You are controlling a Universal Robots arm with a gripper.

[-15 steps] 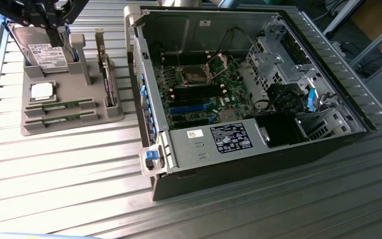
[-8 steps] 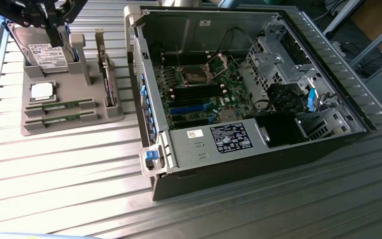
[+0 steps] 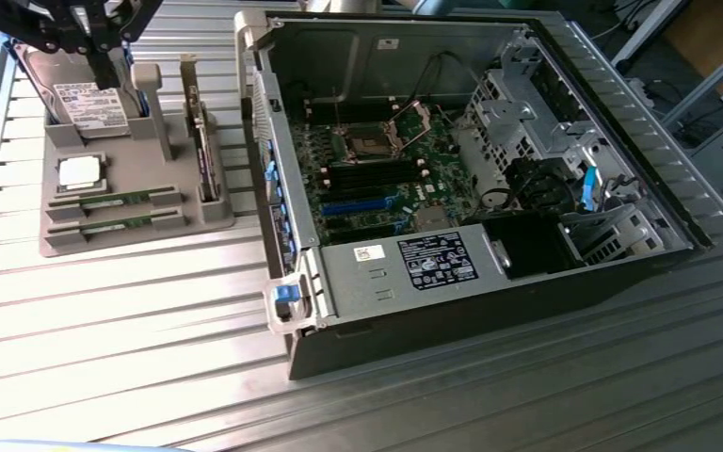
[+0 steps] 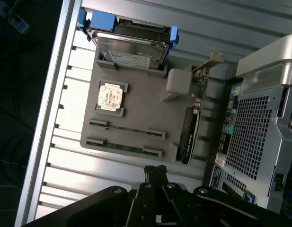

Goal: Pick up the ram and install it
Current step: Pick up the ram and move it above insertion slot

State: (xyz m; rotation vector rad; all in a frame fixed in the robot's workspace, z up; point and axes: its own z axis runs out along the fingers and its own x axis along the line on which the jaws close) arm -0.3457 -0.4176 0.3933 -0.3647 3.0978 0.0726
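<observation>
Nearest me in the exterior view, two ram sticks [image 3: 117, 223] sit in slots at the near end of the grey holder tray [image 3: 211, 221], one just behind the other. Their long axes run from the exterior view's left to its right. Each is a thin green strip, seemingly on edge, its ends tucked into grey clips. Beyond them lies a CPU [image 3: 79, 171], then an upright hard drive [image 3: 86, 102]. My gripper [image 3: 110, 75] hangs above that far end, fingertips pressed together on nothing. The ram sticks therefore lie below me, towards the near side.
</observation>
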